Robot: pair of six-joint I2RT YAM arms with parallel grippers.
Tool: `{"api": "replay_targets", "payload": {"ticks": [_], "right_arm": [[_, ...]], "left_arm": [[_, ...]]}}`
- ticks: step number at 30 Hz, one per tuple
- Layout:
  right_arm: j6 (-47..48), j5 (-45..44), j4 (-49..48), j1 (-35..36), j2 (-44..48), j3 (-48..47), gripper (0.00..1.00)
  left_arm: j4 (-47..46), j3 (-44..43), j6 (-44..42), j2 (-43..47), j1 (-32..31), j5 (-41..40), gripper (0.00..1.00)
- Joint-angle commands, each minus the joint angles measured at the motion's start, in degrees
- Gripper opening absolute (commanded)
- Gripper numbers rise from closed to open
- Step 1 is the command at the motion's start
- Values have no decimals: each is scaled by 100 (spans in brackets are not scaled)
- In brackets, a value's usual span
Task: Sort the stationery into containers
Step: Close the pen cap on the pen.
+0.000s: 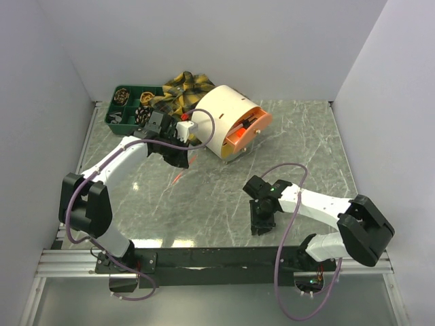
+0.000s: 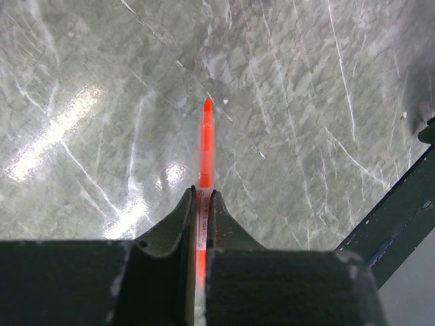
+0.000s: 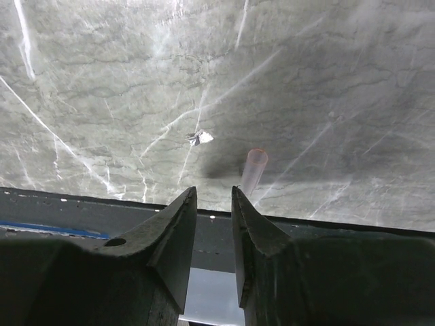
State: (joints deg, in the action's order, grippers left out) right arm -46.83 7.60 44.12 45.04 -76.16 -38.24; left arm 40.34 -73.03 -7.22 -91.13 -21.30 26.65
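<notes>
My left gripper (image 1: pixel 177 159) is shut on a thin orange pen (image 2: pixel 206 142), tip pointing away above the grey marble table; in the left wrist view the jaws (image 2: pixel 202 193) clamp its white labelled barrel. My right gripper (image 1: pixel 261 227) is open and empty at the table's front edge; in its wrist view (image 3: pixel 214 193) a clear pinkish pen cap (image 3: pixel 255 170) lies just beyond the right finger. The cream drum (image 1: pixel 219 121) lies on its side with its orange inner tray (image 1: pixel 248 129) facing right. The dark green divided tray (image 1: pixel 129 103) sits at the back left with small items in it.
A yellow-and-black plaid cloth (image 1: pixel 180 89) lies between the green tray and the drum. A small white scrap (image 3: pixel 200 138) lies on the table near the right gripper. A black rail (image 1: pixel 224 257) runs along the front edge. White walls enclose three sides.
</notes>
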Motion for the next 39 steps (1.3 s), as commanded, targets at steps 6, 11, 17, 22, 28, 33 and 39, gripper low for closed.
{"api": "replay_targets", "payload": {"ticks": [6, 11, 17, 22, 28, 33, 39], "right_arm": [[192, -451, 281, 32, 427, -483, 36], [183, -496, 308, 23, 409, -343, 37], [60, -505, 282, -65, 357, -79, 37], [33, -478, 264, -91, 295, 1, 37], [7, -417, 159, -188, 163, 202, 37], [16, -347, 0, -206, 5, 273, 36], [235, -390, -254, -206, -162, 229, 32]], "left_arm": [[-35, -255, -33, 87, 38, 235, 1], [9, -369, -51, -18, 38, 270, 1], [45, -519, -104, -115, 38, 279, 1], [36, -545, -104, -203, 38, 314, 1], [9, -615, -104, -317, 38, 367, 1], [18, -572, -86, -335, 56, 384, 1], [167, -493, -174, -160, 65, 411, 1]]}}
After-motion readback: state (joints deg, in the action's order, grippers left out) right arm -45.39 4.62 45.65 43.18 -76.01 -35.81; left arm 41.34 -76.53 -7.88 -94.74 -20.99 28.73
